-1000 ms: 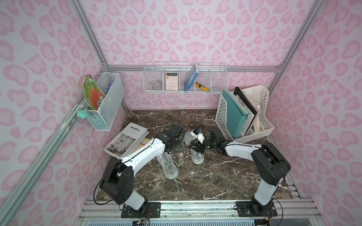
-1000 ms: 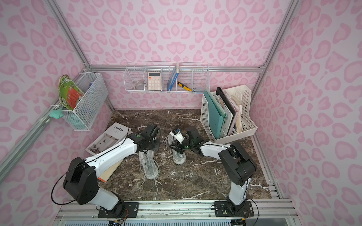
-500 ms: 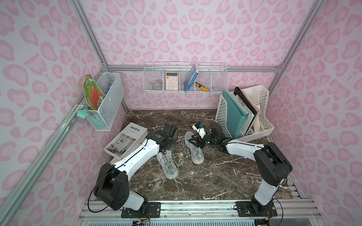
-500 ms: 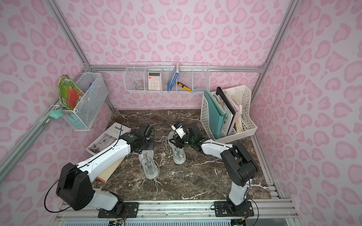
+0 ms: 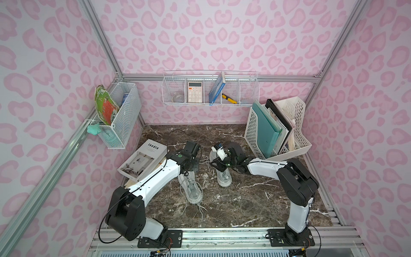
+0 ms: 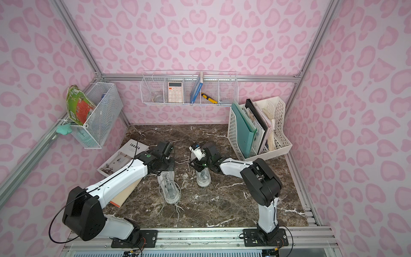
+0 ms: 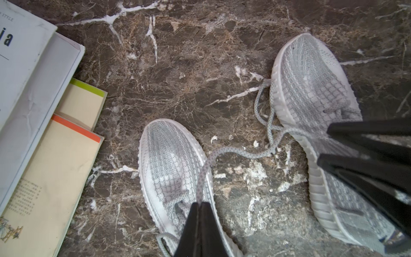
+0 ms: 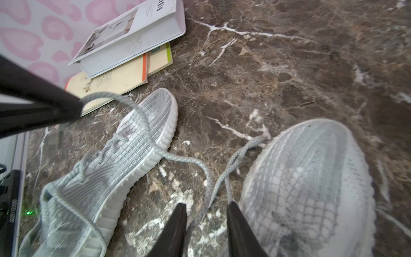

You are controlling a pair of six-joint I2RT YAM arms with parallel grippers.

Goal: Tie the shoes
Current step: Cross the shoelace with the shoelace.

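**Left hand** (image 7: 200,204): clenched on one lace (image 7: 240,153). You hold it raised above the near shoe (image 7: 169,169), and the strand runs in a loose curve over the desk (image 7: 178,66) to the far shoe (image 7: 311,93). This grip probably serves to lift that end clear for crossing.

**Right hand** (image 8: 207,207): released, its fingers (image 8: 178,222) apart. You have it low beside the far shoe, on the side facing the near shoe. The held lace and a second lace (image 8: 235,164) both pass through the gap, and neither is pinched. It looks lined up to take the second strand.

**Shoes:** in both top views the two stand side by side on the desk, close but not touching, with their heels towards your arm bases. They have light grey knit uppers, ribbed pale soles and speckled grey-white laces. No knot or bow is visible. The near shoe's own laces trail loose past its heel (image 5: 195,201). A stack of books (image 7: 33,100) lies just beside the near shoe.
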